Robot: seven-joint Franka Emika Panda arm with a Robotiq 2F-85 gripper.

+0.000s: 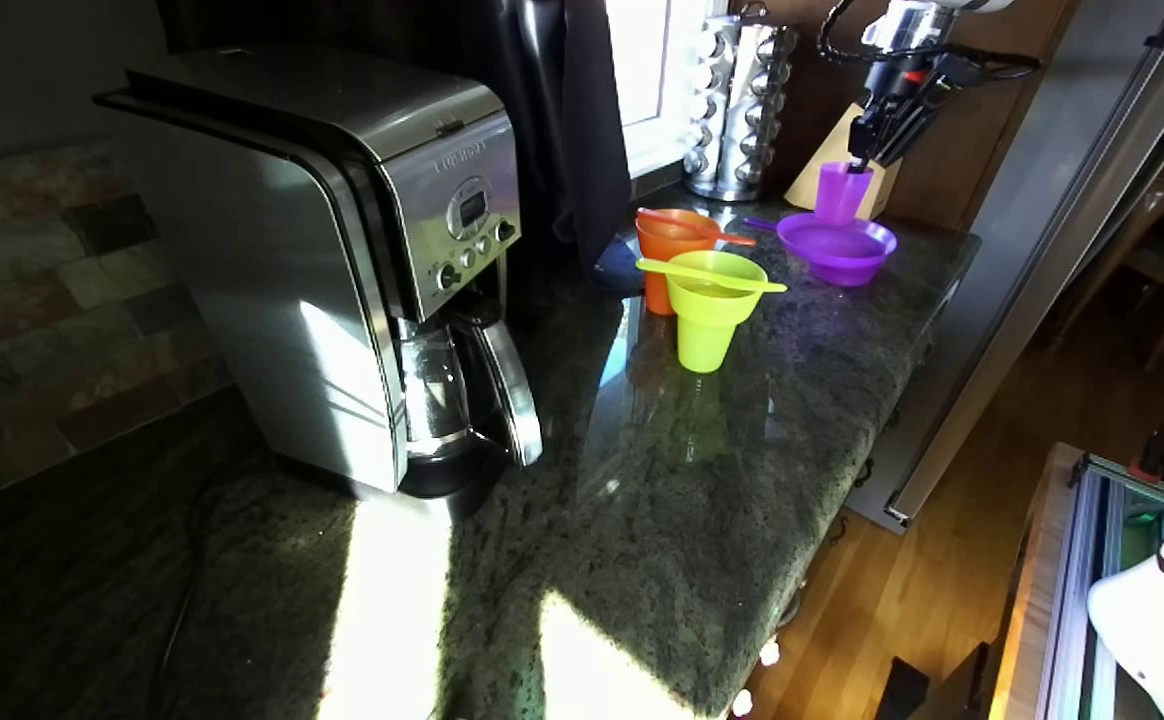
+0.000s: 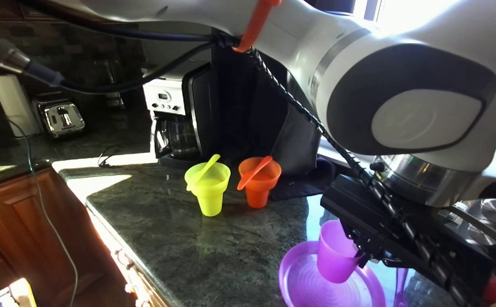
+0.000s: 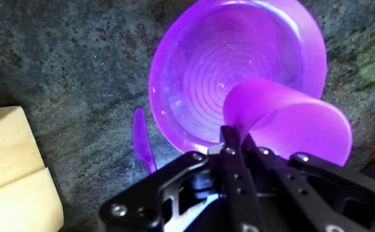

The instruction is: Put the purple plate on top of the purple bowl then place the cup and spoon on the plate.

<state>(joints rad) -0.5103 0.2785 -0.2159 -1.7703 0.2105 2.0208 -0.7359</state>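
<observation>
Purple plate (image 1: 844, 240) on purple bowl (image 1: 845, 275), upper right of an exterior view: done. Cup (image 3: 287, 119) pinched in my gripper (image 3: 238, 133), unplaced. Spoon (image 3: 141, 137), centre-left of the wrist view: outstanding.

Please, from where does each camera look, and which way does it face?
In an exterior view: high near the coffee maker, facing along the counter; the gripper and wrist show upper right, a white part, possibly robot, lower right.
In an exterior view: close by the arm, facing the coffee maker; the arm spans the top, gripper below.
In the wrist view: on the wrist, facing down at the purple plate and purple cup; only the gripper shows.
Both exterior views share the yellow-green cup and the orange cup.
</observation>
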